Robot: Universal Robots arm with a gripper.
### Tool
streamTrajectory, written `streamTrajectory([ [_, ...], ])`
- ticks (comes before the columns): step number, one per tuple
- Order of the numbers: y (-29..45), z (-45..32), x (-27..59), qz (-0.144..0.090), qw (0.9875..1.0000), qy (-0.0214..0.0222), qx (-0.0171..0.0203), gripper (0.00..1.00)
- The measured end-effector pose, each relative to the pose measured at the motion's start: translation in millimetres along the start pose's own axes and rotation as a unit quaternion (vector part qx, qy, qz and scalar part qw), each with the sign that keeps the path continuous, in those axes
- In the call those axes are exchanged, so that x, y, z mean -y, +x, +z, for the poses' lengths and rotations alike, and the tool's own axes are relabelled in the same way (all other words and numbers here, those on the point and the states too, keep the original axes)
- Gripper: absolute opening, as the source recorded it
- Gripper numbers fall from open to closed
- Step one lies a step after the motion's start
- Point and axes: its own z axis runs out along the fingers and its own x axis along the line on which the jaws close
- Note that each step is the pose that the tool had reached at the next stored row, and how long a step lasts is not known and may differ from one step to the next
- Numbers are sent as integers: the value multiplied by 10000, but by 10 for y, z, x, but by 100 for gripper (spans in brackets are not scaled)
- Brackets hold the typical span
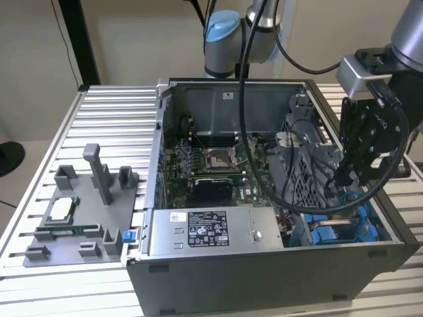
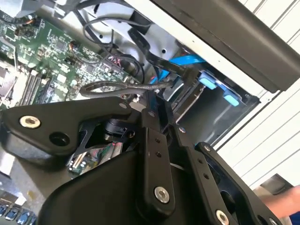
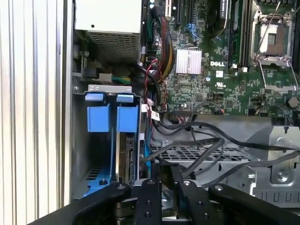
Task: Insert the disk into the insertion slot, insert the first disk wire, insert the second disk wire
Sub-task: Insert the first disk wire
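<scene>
In the open computer case, the disk (image 3: 127, 157) sits edge-on in the insertion slot (image 3: 105, 88) of the grey drive cage, its blue carrier frame (image 3: 126, 117) beside a second blue frame (image 3: 97, 117). The blue frames (image 1: 330, 228) also show in the exterior view, low at the case's right. My gripper (image 1: 348, 173) hangs inside the case over the perforated cage (image 1: 310, 178). In both wrist views its fingers (image 3: 151, 197) stand close together, shut on a black disk wire (image 2: 140, 86). That wire's connector (image 2: 186, 75) lies near the blue frames (image 2: 206, 82).
A silver labelled power-supply box (image 1: 205, 231) fills the case's front. The green motherboard (image 1: 211, 165) lies behind it, and loose black cables (image 3: 206, 140) cross the cage. A grey plastic fixture tray (image 1: 73, 211) sits on the ribbed table (image 1: 112, 112) at the exterior view's left.
</scene>
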Motion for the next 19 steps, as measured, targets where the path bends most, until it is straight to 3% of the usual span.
streamTrajectory([
  [6,135,18,11,7,10000,-7,0,0],
  [19,146,22,13,7,10000,-8,0,0],
])
